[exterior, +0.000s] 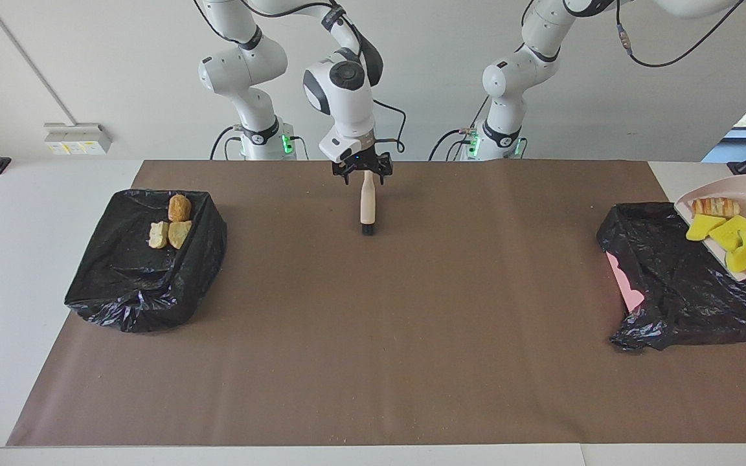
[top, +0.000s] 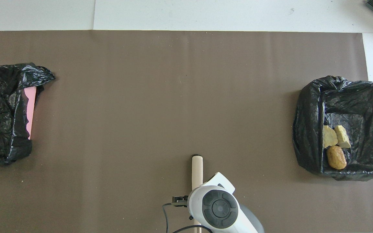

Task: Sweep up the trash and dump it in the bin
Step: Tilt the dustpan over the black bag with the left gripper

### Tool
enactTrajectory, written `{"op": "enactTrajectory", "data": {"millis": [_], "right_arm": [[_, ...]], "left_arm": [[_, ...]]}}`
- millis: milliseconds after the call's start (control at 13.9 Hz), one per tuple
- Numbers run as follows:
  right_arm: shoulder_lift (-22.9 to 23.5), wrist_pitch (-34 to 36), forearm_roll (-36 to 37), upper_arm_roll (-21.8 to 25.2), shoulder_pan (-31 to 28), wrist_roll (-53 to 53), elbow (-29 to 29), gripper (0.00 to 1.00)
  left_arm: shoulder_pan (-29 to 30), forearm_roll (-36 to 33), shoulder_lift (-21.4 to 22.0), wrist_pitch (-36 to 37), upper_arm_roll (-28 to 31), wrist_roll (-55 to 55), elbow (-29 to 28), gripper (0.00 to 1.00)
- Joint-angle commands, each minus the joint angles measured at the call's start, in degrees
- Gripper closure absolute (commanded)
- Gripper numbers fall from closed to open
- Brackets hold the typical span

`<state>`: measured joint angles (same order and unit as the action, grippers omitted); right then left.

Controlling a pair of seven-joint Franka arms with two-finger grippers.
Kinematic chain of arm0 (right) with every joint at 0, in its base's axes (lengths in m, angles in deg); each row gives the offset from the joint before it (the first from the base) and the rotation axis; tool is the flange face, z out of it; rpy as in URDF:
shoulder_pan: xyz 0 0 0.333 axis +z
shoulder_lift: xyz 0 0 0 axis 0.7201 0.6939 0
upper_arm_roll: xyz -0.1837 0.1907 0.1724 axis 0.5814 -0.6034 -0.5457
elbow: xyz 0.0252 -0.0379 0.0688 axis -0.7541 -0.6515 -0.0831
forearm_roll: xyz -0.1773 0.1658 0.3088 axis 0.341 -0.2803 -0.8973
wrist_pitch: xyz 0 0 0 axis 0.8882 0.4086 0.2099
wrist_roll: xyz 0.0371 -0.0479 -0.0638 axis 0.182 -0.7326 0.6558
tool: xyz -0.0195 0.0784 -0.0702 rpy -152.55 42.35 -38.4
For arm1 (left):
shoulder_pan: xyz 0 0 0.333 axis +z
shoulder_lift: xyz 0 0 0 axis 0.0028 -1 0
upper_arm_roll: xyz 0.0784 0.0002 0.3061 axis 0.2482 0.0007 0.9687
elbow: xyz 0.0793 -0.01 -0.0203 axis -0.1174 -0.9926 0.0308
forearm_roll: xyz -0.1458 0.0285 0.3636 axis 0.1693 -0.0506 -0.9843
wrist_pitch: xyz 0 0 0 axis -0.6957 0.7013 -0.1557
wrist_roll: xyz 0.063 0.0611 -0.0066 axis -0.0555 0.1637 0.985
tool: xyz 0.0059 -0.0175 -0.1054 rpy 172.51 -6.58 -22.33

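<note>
- My facing camera sits high across the surface and looks back at both robot bases, far enough off to take in the whole brown mat.
- My overhead camera hangs above the robots' end, looking forward and steeply down; it sits closer in, so the mat nearly fills it.
- Both views share the mat, the brush and the two black-bagged bins, turned half a turn between them.
</note>
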<state>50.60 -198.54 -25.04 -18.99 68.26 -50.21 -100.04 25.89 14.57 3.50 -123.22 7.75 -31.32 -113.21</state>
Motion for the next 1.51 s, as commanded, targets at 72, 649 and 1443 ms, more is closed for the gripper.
{"op": "enactTrajectory", "data": {"millis": [72, 649, 1443], "right_arm": [[1.58, 0.79, 7.39, -0.5, -7.86, 0.23, 7.45, 0.0], [2.9, 18.87, 10.4, -0.41, -16.04, 5.06, 28.36, 0.0], [1.67, 36.64, 6.88, 0.03, -30.44, 15.67, 43.5, 0.0]], "left_arm": [[-3.54, -7.36, -0.11, 0.19, 0.44, 8.05, 1.12, 1.0], [-6.1, -10.04, 3.23, 5.21, 0.26, 10.97, 1.47, 1.0], [-17.94, 17.98, 10.87, 9.16, -0.71, 35.89, -13.97, 1.0]]}}
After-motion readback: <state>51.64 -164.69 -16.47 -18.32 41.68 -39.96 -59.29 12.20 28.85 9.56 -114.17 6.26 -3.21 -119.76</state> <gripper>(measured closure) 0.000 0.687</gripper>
